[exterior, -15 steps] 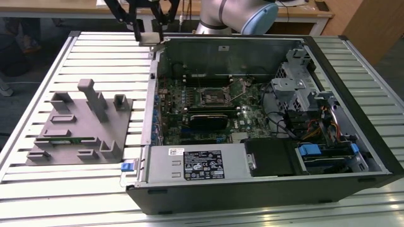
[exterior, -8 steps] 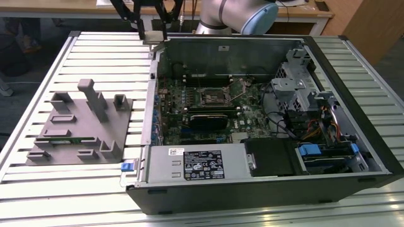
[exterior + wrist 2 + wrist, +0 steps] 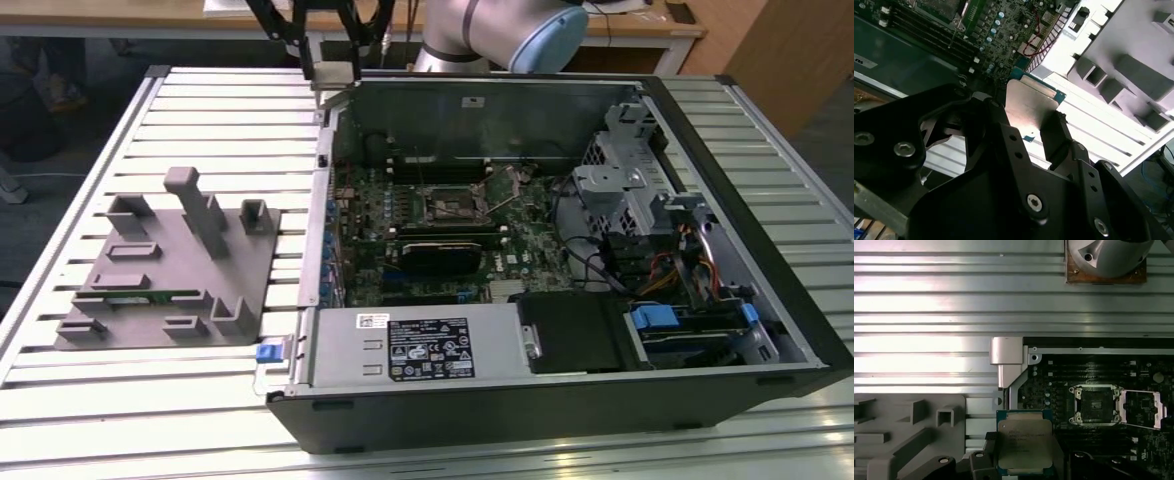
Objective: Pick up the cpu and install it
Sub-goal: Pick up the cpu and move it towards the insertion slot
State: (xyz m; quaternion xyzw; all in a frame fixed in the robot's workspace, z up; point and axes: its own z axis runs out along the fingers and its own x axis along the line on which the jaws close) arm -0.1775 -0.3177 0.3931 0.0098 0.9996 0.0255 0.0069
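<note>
There it is: the fingers (image 3: 1054,135) clamped on opposite edges of the cpu (image 3: 1025,442), the chip hanging over the slatted worktop (image 3: 929,315) just outside the computer case (image 3: 1009,352), with the open socket (image 3: 1095,405) lying apart from it, inside on the motherboard (image 3: 1049,395).

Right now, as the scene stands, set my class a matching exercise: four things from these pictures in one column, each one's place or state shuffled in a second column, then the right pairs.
Things
1. cpu
2. grey tray
3. socket
4. computer case

Places or states
A. lying open on its side on the slatted table
B. clamped in the gripper
C. on the table, at the exterior view's left of the case
D. empty, cover plate swung open

Pairs: 1-B, 2-C, 3-D, 4-A
</note>
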